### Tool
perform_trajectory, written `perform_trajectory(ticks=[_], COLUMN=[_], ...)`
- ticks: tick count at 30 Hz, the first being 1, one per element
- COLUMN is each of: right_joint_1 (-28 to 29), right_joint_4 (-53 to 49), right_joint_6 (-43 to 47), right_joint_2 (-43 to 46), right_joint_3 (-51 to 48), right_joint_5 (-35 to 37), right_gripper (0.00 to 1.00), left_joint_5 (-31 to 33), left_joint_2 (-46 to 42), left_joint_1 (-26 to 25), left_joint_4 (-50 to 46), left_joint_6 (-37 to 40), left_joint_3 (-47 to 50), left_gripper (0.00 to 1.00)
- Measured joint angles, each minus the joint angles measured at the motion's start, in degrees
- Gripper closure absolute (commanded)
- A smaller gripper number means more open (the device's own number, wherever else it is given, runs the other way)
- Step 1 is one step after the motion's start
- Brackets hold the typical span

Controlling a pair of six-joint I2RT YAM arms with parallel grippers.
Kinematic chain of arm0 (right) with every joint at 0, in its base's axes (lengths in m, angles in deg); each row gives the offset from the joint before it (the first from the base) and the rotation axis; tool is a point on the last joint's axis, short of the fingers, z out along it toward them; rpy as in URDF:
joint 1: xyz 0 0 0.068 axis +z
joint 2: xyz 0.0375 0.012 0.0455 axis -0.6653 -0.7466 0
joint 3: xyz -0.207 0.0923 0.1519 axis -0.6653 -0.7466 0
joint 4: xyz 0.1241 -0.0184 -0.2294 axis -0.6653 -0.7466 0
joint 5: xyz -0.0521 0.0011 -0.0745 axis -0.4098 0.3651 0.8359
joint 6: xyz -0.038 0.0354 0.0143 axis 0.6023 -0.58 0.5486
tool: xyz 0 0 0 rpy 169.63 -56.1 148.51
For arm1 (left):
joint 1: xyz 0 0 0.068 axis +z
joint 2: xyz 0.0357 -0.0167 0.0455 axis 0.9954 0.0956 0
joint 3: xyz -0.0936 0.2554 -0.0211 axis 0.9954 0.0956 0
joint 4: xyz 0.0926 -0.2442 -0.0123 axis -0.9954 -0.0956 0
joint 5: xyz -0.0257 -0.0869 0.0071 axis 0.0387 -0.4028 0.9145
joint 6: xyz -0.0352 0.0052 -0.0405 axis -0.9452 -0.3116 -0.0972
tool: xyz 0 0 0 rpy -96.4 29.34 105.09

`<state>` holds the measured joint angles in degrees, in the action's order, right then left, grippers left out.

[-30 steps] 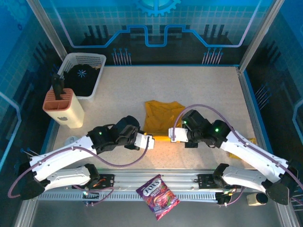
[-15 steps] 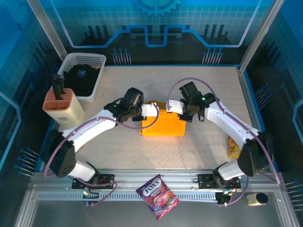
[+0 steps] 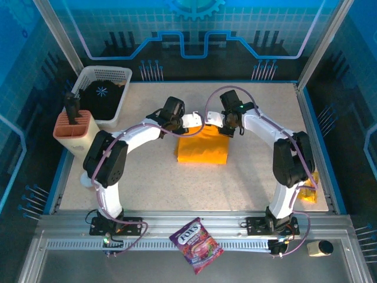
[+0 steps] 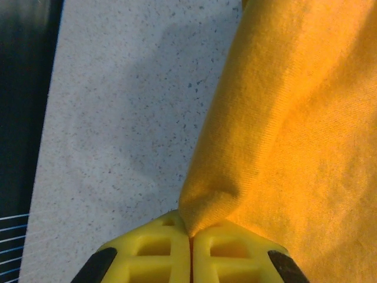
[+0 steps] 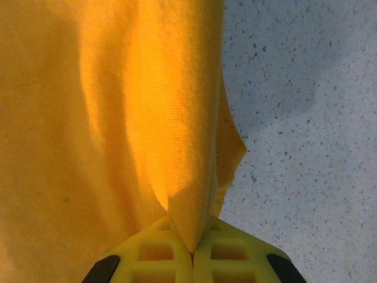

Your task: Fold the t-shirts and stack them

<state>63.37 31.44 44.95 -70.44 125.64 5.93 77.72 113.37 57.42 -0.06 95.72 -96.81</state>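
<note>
Moved farther back, left pincer (image 4: 189, 234) and right pincer (image 5: 191, 251) pinch the t-shirt (image 3: 201, 150).

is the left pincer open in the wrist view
No, the left pincer is shut on a pinched fold of the yellow t-shirt.

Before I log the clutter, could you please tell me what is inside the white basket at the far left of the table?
A black item, seemingly fabric, with a small white star-like mark lies in the white basket; anything beneath it is covered.
</note>
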Motion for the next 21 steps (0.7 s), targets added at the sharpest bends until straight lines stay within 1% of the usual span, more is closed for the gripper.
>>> perform_trajectory(ticks=[3,7,10,11,14,16,21], right_joint_1=[-0.9,-1.5,-1.6,-1.7,-1.9,-2.1,-3.2], right_joint_4=[1.4,4.6,7.8,8.7,11.7,13.4,18.6], right_joint_6=[-0.2,-1.2,-3.2,-4.0,-7.2,-9.6,-16.3], right_joint_2=[-2.9,-6.0,-7.8,-8.3,-9.1,-9.2,-8.4], right_joint_3=[0.5,0.6,0.6,0.6,0.6,0.6,-0.5], right_joint_5=[0.0,0.7,1.9,2.1,3.0,3.4,4.1], right_gripper=[1.0,1.0,0.9,0.86,0.74,0.64,0.42], left_joint_5=[0.0,0.2,1.0,1.3,2.4,3.3,5.6], left_joint_2=[2.6,5.6,7.0,7.4,8.3,8.4,8.1], left_joint_1=[0.0,0.1,0.2,0.2,0.3,0.4,0.7], left_joint_4=[0.4,1.8,3.4,3.9,5.3,6.3,11.7], left_joint_6=[0.0,-0.1,-0.5,-0.9,-2.1,-3.2,-6.4], left_joint_3=[-1.1,-2.5,-2.7,-2.7,-2.7,-2.7,-2.1], left_gripper=[1.0,0.96,0.95,0.92,0.75,0.59,0.37])
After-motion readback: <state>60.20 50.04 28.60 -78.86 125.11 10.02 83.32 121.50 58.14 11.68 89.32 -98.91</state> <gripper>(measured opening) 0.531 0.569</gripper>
